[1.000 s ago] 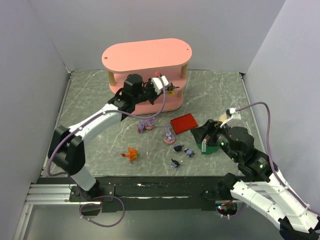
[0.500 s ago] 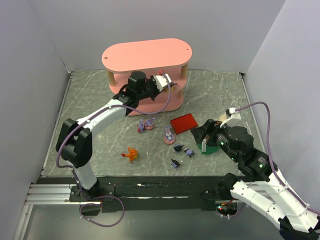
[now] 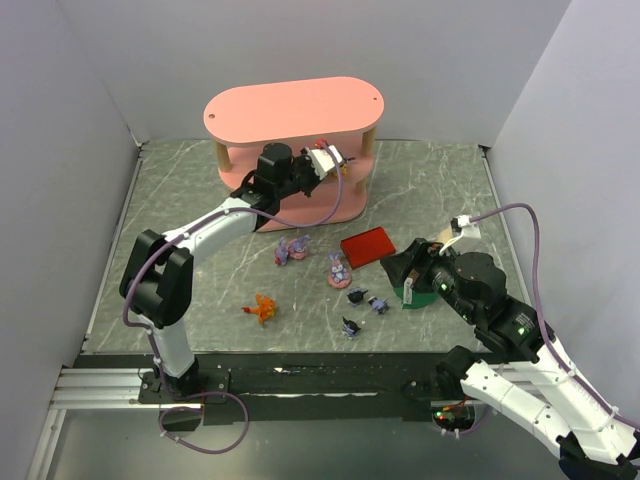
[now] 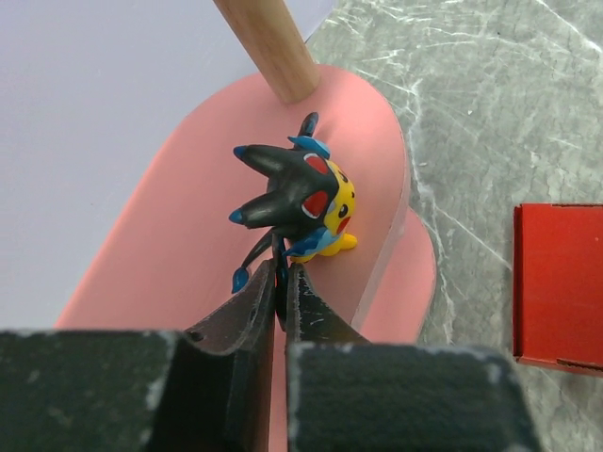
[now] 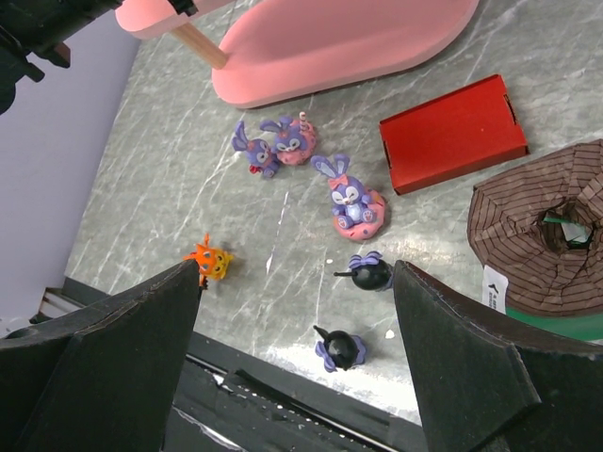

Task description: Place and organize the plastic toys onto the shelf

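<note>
Just ahead of the scuffed, matt black left gripper (image 4: pixel 282 275), the spiky black-and-yellow figurine (image 4: pixel 300 198) shines like glossy plastic on the smooth, matt pink shelf (image 4: pixel 179 254), with a pale bare-wood post (image 4: pixel 268 42) beyond and, to the right, a grey veined stone-look tabletop (image 4: pixel 490 113) and a matt red box (image 4: pixel 561 282).

Left arm (image 3: pixel 215 232) stretched far forward and up, wrist level, left gripper (image 4: pixel 281 272) with jaws pressed almost together, right arm (image 3: pixel 520 340) folded back, right gripper (image 5: pixel 297 273) pointing forward and slightly down, jaws spread wide
</note>
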### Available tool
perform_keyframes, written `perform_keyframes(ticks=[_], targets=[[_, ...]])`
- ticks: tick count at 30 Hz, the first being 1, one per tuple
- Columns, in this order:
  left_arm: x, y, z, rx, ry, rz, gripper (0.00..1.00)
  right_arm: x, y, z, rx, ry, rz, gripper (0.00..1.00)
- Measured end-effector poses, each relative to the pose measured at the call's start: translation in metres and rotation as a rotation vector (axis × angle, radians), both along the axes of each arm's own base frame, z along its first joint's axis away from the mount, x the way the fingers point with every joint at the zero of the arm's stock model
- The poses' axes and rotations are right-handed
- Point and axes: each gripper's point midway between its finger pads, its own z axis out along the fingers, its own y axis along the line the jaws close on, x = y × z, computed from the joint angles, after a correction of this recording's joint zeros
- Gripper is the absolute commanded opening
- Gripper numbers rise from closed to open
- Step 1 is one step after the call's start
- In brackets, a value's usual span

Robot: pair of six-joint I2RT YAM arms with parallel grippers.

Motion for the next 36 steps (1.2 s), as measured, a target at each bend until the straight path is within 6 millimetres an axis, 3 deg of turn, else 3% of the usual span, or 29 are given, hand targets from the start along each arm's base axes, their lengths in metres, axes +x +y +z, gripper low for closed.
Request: perform_keyframes(ticks=[8,15,36], targets=[[0.004,0.001,-0.004,0.010,-0.007,0.012,0.33,-0.001,0.003,0.000,0.011,0.010,0.010,0.89],[0.007,0.002,-0.002,0.003,-0.016,0.029,0.43,-0.002,0.006,-0.002,0.023,0.019,0.019,0.89],[0.024,0.018,0.011,-0.075,-0.057,0.182,0.50,-0.003,0.008,-0.004,0.027,0.026,0.029,0.89]])
